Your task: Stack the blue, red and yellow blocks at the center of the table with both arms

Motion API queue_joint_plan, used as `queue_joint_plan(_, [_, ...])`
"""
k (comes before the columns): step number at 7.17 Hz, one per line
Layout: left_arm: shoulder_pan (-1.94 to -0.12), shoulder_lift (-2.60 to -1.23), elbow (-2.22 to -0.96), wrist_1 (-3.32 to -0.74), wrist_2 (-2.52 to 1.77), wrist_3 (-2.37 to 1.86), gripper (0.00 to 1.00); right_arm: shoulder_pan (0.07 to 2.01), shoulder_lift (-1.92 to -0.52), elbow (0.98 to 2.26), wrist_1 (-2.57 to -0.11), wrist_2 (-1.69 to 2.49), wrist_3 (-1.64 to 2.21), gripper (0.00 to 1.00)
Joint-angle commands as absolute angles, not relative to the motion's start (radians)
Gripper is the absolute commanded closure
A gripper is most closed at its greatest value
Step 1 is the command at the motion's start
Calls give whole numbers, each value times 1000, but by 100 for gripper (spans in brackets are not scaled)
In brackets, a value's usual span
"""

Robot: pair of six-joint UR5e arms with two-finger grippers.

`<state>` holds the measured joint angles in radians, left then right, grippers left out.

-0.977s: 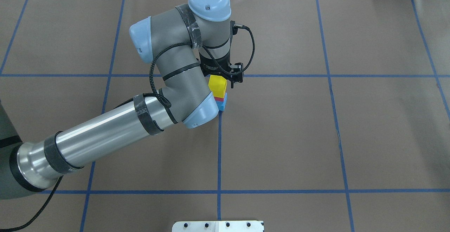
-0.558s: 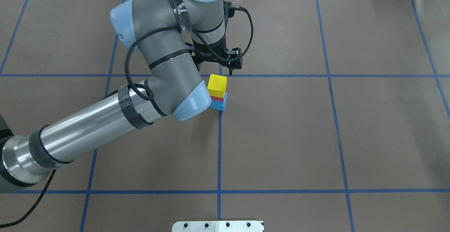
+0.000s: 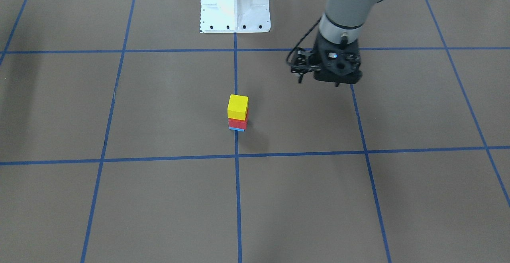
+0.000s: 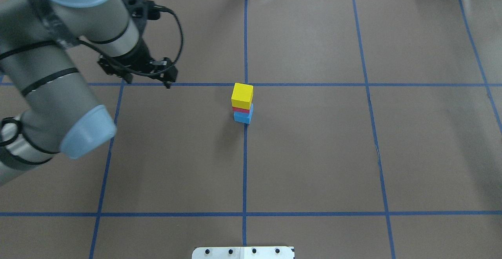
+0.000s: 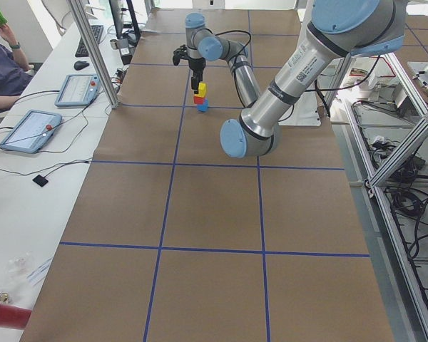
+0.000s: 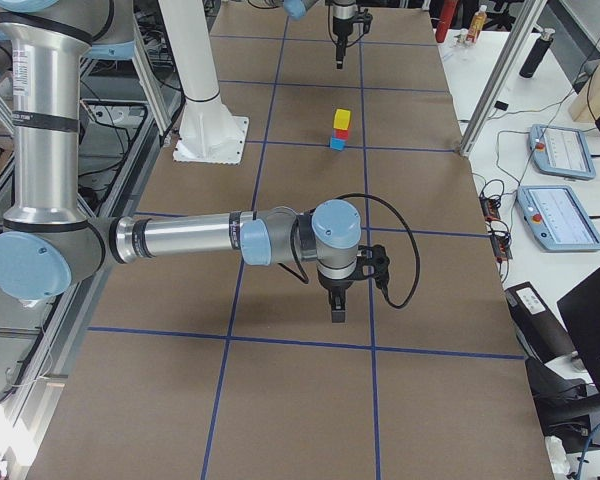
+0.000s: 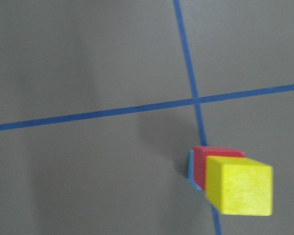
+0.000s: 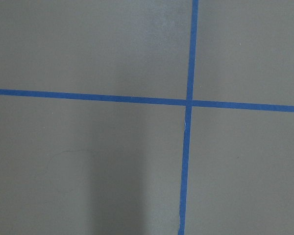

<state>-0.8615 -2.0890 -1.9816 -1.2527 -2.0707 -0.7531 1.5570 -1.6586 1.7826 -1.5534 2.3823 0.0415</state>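
Observation:
A stack stands at the table's centre: the yellow block (image 4: 242, 95) on the red block (image 4: 241, 110) on the blue block (image 4: 243, 117). It also shows in the front view, where the yellow block (image 3: 238, 106) is on top, and at the lower right of the left wrist view (image 7: 239, 186). My left gripper (image 4: 148, 83) hangs raised and open, empty, well to the left of the stack; in the front view it (image 3: 318, 83) is on the right. My right gripper (image 6: 337, 310) shows only in the exterior right view, high over the table far from the stack; I cannot tell its state.
The brown table cover carries a grid of blue tape lines (image 4: 245, 165). The white robot base plate (image 3: 234, 4) sits at the table's robot-side edge. Tablets (image 6: 560, 150) lie on a side bench beyond the table.
My left arm has risen and swung left, away from the stack. The yellow block stays on top of the red and blue blocks.

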Motion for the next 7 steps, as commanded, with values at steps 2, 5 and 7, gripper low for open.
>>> queue_joint_plan(2, [-1292,-1719,-1957,-1261,-2130,-83,0,1559,-1681,1761,-1551,2378,37,0])
queue_joint_plan(5, [-1439,-1512,-1875,-1380,-2207,110,0,1559,-1678,1758,-1555,2378,35,0])
queue_joint_plan(7, [-1550,-1506,-1729,-1463,-2209,115,0,1559,-1681,1758,-1557,2385,35,0])
